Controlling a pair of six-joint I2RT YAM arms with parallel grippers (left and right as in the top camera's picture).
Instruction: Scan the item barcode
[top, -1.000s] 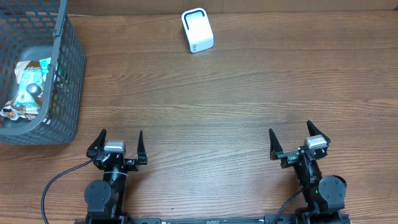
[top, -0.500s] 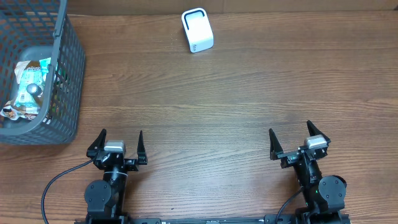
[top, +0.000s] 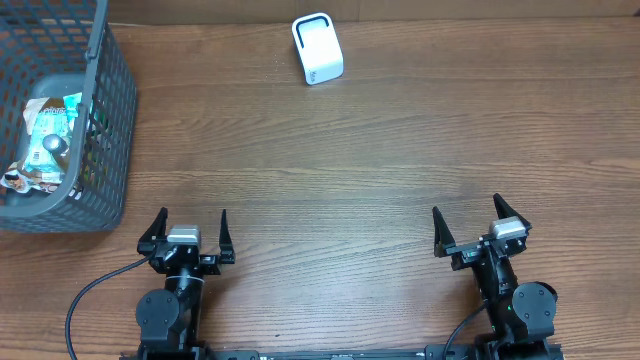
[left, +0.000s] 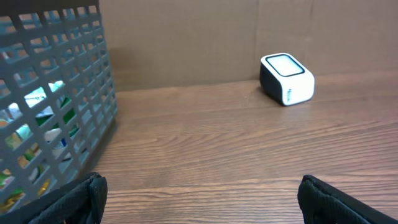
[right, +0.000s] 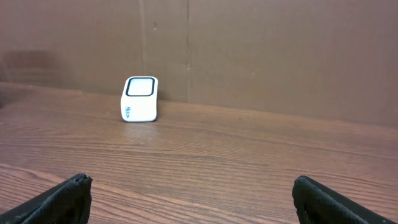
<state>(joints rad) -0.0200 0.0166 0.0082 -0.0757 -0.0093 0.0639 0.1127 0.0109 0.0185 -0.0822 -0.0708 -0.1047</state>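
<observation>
Nothing moved vs. earlier frames; both arms parked at 6 o'clock. Left gripper (top: 193, 214), right gripper (top: 466, 206): jaws wide apart, empty, prob. ready for pickup. Packaged items (top: 48, 135): inside mesh basket (top: 108, 150), 9 o'clock. Barcode scanner (top: 317, 48): 12 o'clock, awaiting item.

Both arms are folded low and compact, well apart from each other. The left gripper (top: 193, 216) points straight ahead, its fingers (left: 81, 198) spread wide with nothing between them. The right gripper (top: 466, 210) is also spread wide and empty. It is angled slightly toward the left arm's side, and its dark fingers (right: 62, 200) show at the lower corners of its wrist view.
</observation>
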